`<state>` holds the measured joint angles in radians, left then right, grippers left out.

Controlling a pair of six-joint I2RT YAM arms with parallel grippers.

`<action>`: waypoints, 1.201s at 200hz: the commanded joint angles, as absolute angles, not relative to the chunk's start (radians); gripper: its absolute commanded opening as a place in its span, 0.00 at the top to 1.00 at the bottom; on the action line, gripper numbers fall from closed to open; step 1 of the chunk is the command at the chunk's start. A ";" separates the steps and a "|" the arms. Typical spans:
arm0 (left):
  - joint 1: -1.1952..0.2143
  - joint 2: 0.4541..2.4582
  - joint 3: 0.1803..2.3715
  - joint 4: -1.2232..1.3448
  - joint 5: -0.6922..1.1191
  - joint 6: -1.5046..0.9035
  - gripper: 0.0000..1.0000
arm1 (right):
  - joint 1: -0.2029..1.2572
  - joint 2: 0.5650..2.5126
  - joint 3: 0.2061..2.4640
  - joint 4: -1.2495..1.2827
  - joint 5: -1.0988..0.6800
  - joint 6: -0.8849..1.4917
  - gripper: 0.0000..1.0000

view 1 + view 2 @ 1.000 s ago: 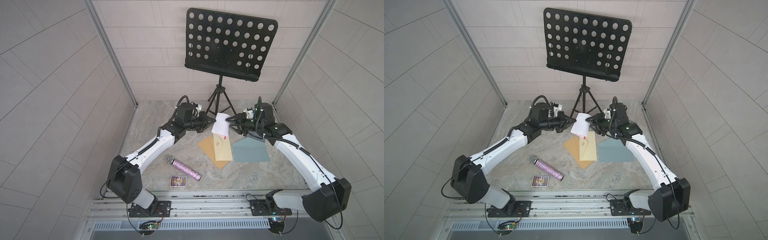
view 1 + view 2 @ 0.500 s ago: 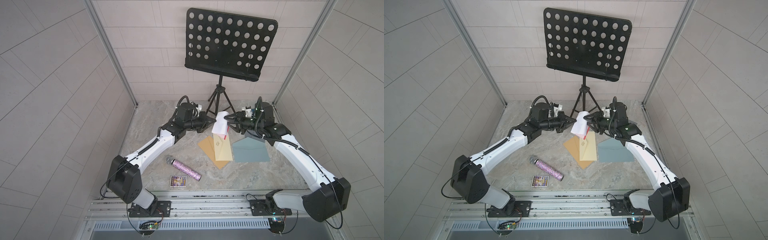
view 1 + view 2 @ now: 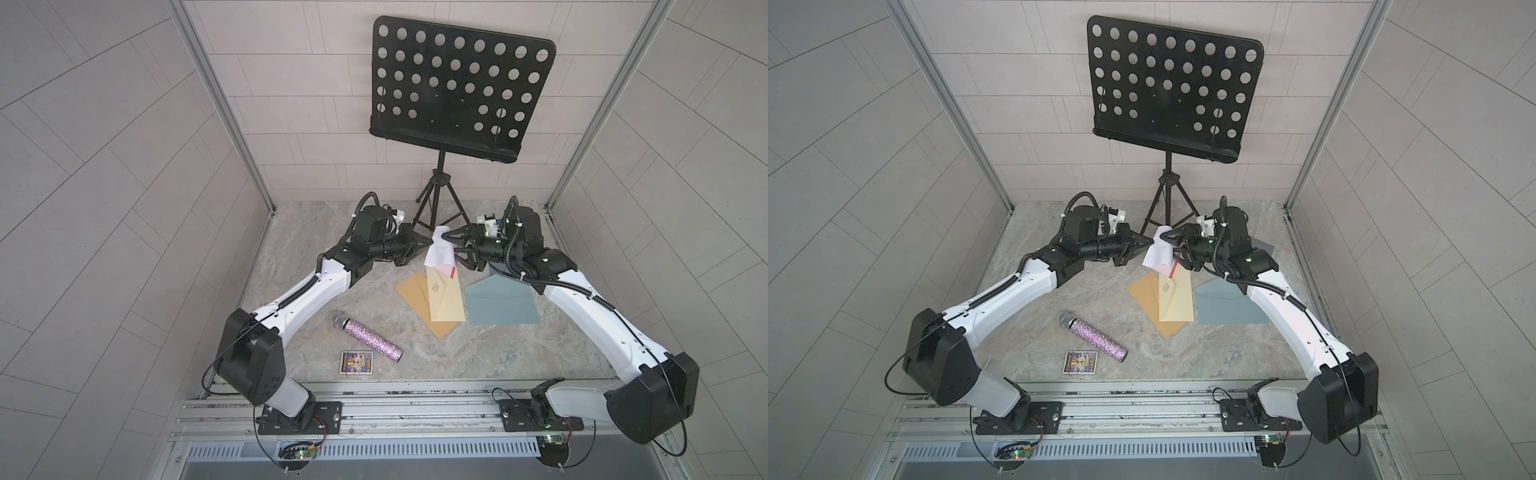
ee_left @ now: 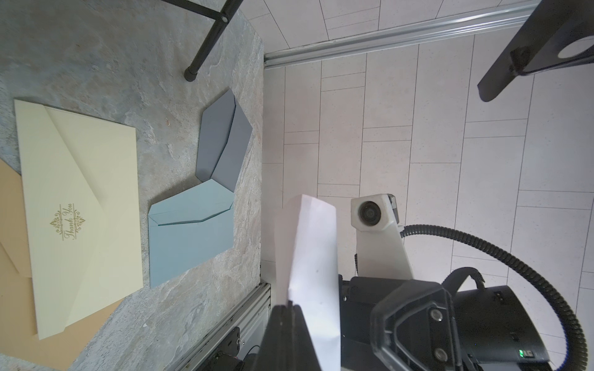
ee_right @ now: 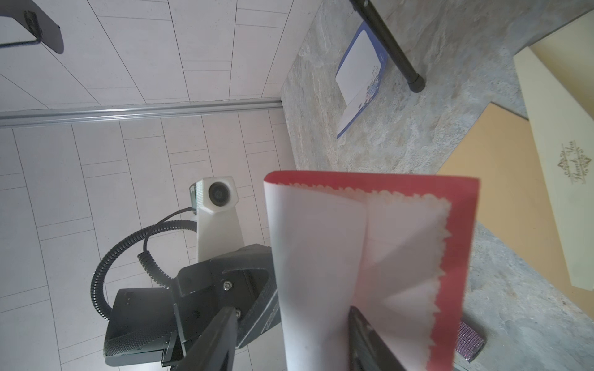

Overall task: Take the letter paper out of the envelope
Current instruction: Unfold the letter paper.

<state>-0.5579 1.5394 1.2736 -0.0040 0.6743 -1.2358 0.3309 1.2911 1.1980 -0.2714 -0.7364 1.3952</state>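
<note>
In a top view, upper middle, the left pincer (image 3: 428, 244) clamps the folded white letter paper (image 3: 436, 254) above the grey stone counter (image 3: 316, 266). In the right wrist view, the right pincer (image 5: 287, 324) gapes around the red-edged white letter paper at centre. Extraction seems done, the paper being clear of the envelopes.

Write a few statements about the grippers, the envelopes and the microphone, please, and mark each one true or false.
1. The left gripper is shut on the white paper. True.
2. The right gripper is clamped shut. False: its jaws stand apart, with the paper between them.
3. The cream envelope lies partly on the tan envelope. True.
4. The glitter microphone is held up by an arm. False: it lies on the table, near a small card.
</note>
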 commanded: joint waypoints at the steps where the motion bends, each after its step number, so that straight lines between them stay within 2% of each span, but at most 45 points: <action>1: -0.565 1.555 1.309 0.034 0.692 -1.256 1.00 | 0.355 1.301 1.214 -0.242 -0.729 1.411 0.43; 48: -0.565 1.573 1.326 0.045 0.691 -1.262 1.00 | 0.382 1.304 1.213 -0.200 -0.692 1.455 0.45; 66: -0.565 1.578 1.331 0.052 0.692 -1.268 1.00 | 0.383 1.300 1.216 -0.200 -0.674 1.455 0.55; 116: -0.565 1.575 1.329 0.043 0.685 -1.265 1.00 | 0.383 1.281 1.229 -0.278 -0.639 1.411 0.69; 136: -0.566 1.573 1.330 0.045 0.687 -1.269 1.00 | 0.383 1.286 1.268 -0.363 -0.617 1.336 0.80; 154: -0.565 1.567 1.332 0.045 0.686 -1.278 1.00 | 0.383 1.305 1.316 -0.462 -0.605 1.240 0.99; 157: -0.565 1.567 1.335 0.044 0.686 -1.279 1.00 | 0.383 1.309 1.323 -0.477 -0.601 1.221 1.00; 164: -0.564 1.563 1.340 0.029 0.686 -1.280 0.89 | 0.383 1.316 1.350 -0.530 -0.589 1.161 1.00; 179: -0.552 1.540 1.358 -0.033 0.670 -1.263 0.53 | 0.383 1.331 1.418 -0.661 -0.549 0.987 1.00; 192: -0.533 1.507 1.381 -0.141 0.631 -1.232 0.34 | 0.385 1.342 1.466 -0.757 -0.522 0.802 1.00; 209: -0.504 1.461 1.421 -0.291 0.574 -1.202 0.15 | 0.395 1.348 1.520 -0.876 -0.469 0.571 1.00; 217: -0.497 1.444 1.437 -0.350 0.544 -1.193 0.10 | 0.409 1.347 1.531 -0.911 -0.434 0.472 1.00; 222: -0.495 1.435 1.445 -0.382 0.526 -1.188 0.01 | 0.420 1.343 1.532 -0.923 -0.409 0.410 1.00; 240: -0.489 1.420 1.472 -0.471 0.527 -1.178 0.00 | 0.485 1.332 1.536 -0.948 -0.299 0.196 1.00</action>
<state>-0.5018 1.4799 1.4128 -0.2890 0.5770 -1.2098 0.4202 1.3422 1.5211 -0.7975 -0.4553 0.6125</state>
